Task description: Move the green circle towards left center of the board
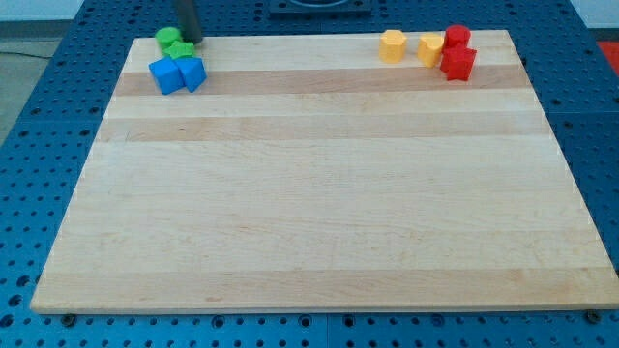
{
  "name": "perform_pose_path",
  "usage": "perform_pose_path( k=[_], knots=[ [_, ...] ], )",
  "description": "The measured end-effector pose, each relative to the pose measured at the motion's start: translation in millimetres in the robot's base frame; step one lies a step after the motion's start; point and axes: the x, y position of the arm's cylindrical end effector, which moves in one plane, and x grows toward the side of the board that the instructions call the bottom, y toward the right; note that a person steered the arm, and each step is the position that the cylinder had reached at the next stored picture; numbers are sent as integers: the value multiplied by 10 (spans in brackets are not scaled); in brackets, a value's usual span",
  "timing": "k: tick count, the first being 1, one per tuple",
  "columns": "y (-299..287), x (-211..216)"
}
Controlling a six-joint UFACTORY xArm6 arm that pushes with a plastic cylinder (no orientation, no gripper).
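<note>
The green circle [169, 38] sits at the board's top left corner. A second green block [181, 50] touches it on its lower right. Two blue blocks [167, 74] [192, 72] lie just below the green ones, side by side. My tip [191, 40] is at the view's top, just right of the green circle and above the second green block, close to both.
Two yellow blocks [392, 45] [431, 48] and two red blocks [456, 38] [458, 63] cluster at the board's top right. The wooden board [319, 193] lies on a blue perforated table [39, 155].
</note>
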Motion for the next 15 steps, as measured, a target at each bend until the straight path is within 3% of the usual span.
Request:
perform_pose_path(
  k=[1, 6, 8, 9, 10, 11, 14, 15],
  knots=[
    [-610, -1],
    [-756, 130],
    [-458, 321],
    [-728, -14],
    [-758, -3],
    [-758, 356],
    [-760, 582],
    [-662, 1038]
  ],
)
